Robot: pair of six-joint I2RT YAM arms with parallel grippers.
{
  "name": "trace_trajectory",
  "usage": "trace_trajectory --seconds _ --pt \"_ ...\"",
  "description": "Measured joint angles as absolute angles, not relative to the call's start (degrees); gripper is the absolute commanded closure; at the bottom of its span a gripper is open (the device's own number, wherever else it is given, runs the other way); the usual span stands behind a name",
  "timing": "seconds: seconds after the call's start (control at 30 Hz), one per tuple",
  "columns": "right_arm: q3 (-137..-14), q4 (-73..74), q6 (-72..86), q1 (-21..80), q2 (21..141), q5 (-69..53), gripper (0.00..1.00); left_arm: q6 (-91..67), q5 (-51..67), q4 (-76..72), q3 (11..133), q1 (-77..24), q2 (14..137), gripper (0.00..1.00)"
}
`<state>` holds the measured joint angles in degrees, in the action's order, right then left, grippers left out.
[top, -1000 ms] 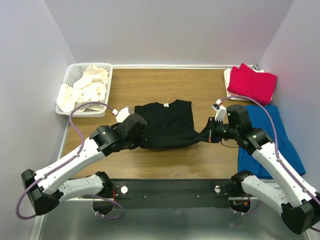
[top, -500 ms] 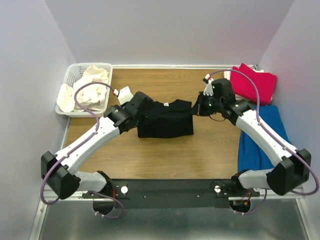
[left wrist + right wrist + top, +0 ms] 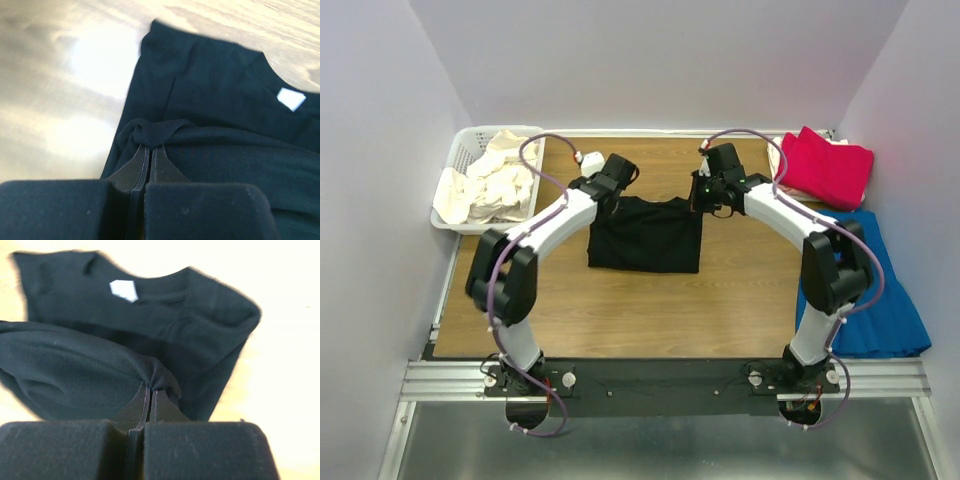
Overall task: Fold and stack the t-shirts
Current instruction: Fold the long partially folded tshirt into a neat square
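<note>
A black t-shirt (image 3: 645,238) lies folded in half on the wooden table, its lower hem carried up toward the collar. My left gripper (image 3: 610,197) is shut on a pinch of black cloth at the shirt's far left corner (image 3: 150,135). My right gripper (image 3: 698,200) is shut on black cloth at the far right corner (image 3: 157,377). A white neck label shows in the left wrist view (image 3: 291,98) and in the right wrist view (image 3: 123,290). A crimson red t-shirt (image 3: 825,167) lies folded at the far right on a cream-white one (image 3: 777,155).
A white lattice basket (image 3: 465,150) with crumpled cream-white cloth (image 3: 492,180) stands at the far left. A blue cloth (image 3: 865,285) lies along the table's right edge. Purple-grey walls close in on three sides.
Both arms have stretched away from me, carrying the shirt's lower hem from the near side up to the collar. The shirt now lies folded in half.
</note>
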<state>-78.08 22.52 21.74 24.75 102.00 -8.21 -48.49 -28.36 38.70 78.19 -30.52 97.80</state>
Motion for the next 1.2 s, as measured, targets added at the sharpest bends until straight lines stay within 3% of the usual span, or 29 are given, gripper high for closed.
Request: trace_trajectory --seconds 0.2,0.3,0.33,0.37,0.4,0.47,0.5,0.83,1.2 --pt "-82.5 21.2 21.9 23.2 110.2 -4.7 0.99 -42.9 -27.4 36.0 88.6 -29.1 111.9 1.00" --pt "-85.3 20.8 22.0 22.7 113.6 -3.4 0.85 -40.8 -27.1 35.7 95.9 -28.0 118.6 0.85" --pt "-86.5 20.6 22.1 22.4 115.0 -2.9 0.71 -40.3 -27.0 35.8 97.4 -27.7 119.9 0.67" --pt "-87.1 20.6 22.0 22.4 115.7 -2.6 0.65 -39.9 -26.9 35.8 99.1 -27.2 121.5 0.62" --pt "-88.2 20.5 22.6 22.3 116.7 -1.9 0.62 -38.9 -26.8 35.8 101.0 -26.7 123.1 0.58" --pt "-89.3 20.3 22.1 22.0 117.7 -1.0 0.53 -38.7 -26.8 35.7 102.6 -25.8 124.4 0.33" --pt "-90.0 20.3 22.3 22.0 118.2 -0.3 0.52 -38.3 -26.9 35.8 103.3 -25.1 124.9 0.29" --pt "-93.4 19.7 22.3 21.3 117.2 2.7 0.51 -35.2 -27.7 34.6 104.5 -22.2 122.1 0.29" --pt "-87.3 19.4 23.9 22.1 109.9 -0.2 0.52 -31.9 -23.2 30.4 92.4 -24.9 110.5 0.30"
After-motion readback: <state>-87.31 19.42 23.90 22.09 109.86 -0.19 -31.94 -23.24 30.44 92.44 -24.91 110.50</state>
